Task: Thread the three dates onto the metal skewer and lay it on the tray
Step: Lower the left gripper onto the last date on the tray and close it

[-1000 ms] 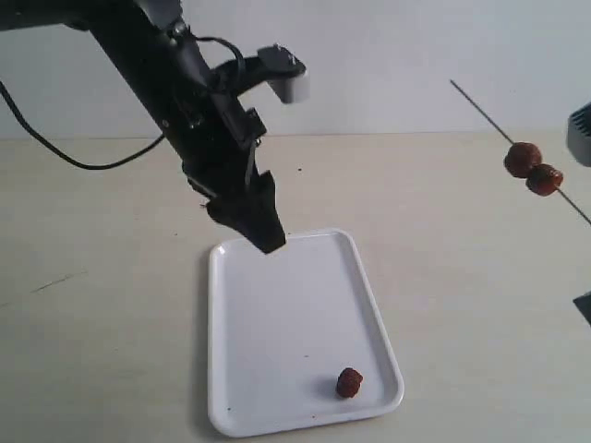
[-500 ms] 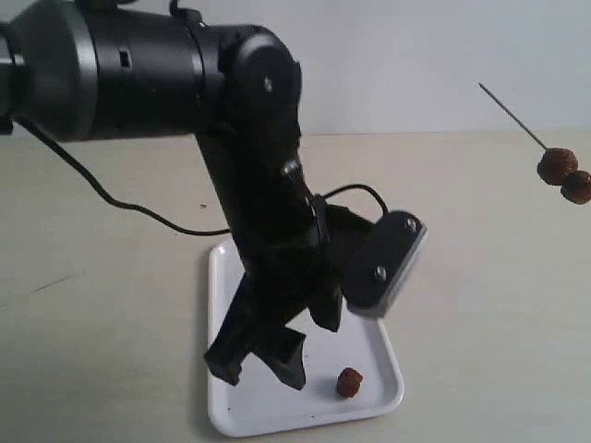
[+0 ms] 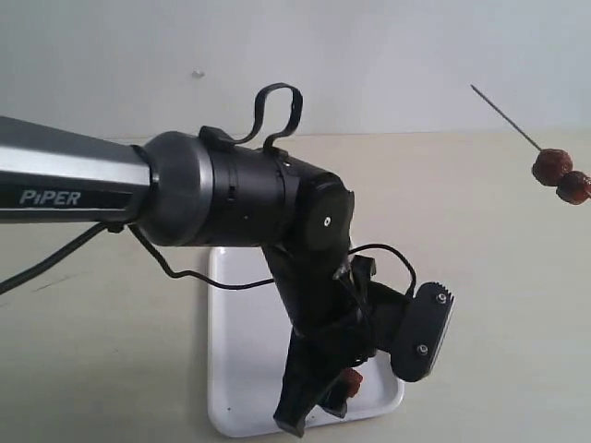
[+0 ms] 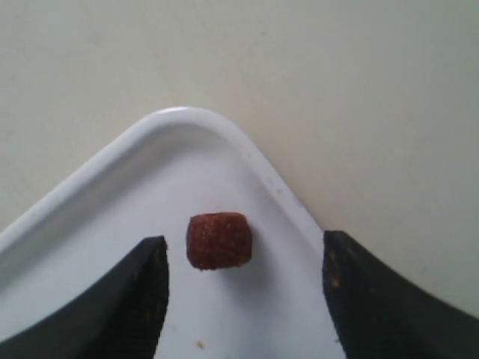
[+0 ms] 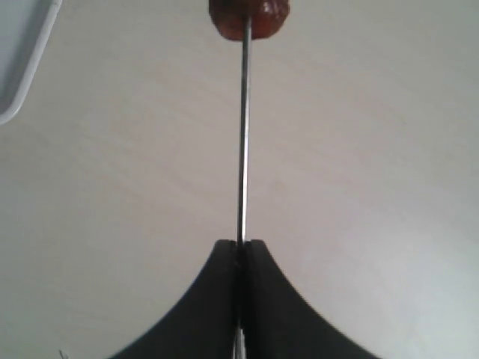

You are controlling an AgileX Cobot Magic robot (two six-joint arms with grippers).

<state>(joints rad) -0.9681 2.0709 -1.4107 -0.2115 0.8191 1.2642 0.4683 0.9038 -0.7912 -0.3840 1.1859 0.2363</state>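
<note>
Both fingers of the left pincer [image 4: 241, 239] stand wide apart, either side of one loose date [image 4: 218, 241] without touching it, in the near right corner of the tray [image 4: 179, 114]. The right pincer [image 5: 239, 245] is clamped tight on the skewer [image 5: 242, 134], with two dates [image 3: 552, 166] threaded on it, aloft at the far right.

gripper [image 5: 240, 245]: pinched tight on skewer [image 5: 243, 134]
skewer: runs straight out from the jaws, through date [image 5: 251, 16]
tray [image 5: 19, 45]: corner only, apart from skewer
</note>
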